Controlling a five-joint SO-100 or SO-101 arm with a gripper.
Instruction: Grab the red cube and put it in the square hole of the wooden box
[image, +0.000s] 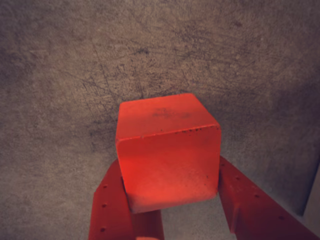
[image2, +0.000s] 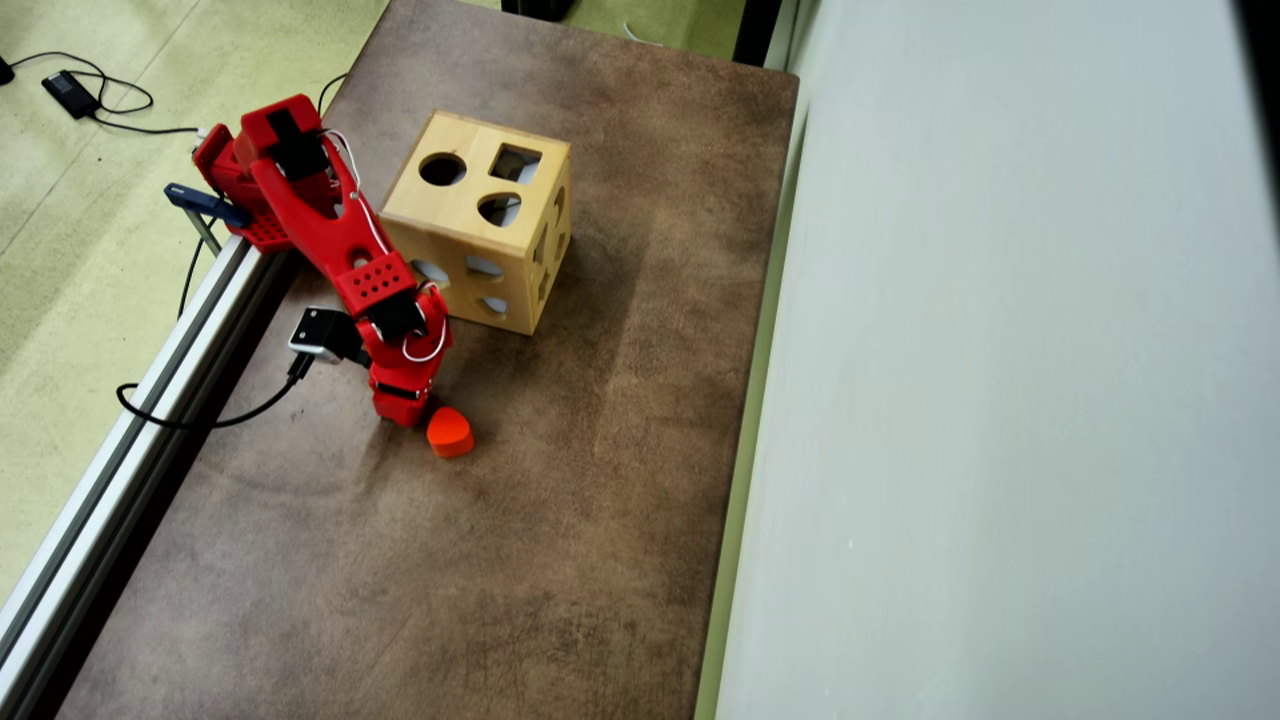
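In the wrist view the red cube (image: 167, 150) sits tilted between my two red fingers, which press on its left and right sides. My gripper (image: 170, 167) is shut on it, just over the brown table. In the overhead view the cube (image2: 451, 432) is at the tip of my gripper (image2: 432, 424), near the table's middle left. The wooden box (image2: 458, 212) stands to the right of the arm, a little way from the cube. Its top face has a round hole (image2: 442, 169), a square hole (image2: 515, 163) and a third hole (image2: 498, 208).
An aluminium rail (image2: 150, 400) runs along the table's left edge, with a black cable (image2: 200, 420) looping over it. A pale wall or panel (image2: 1000, 360) borders the table on the right. The brown tabletop (image2: 500, 580) stretches in front of the cube.
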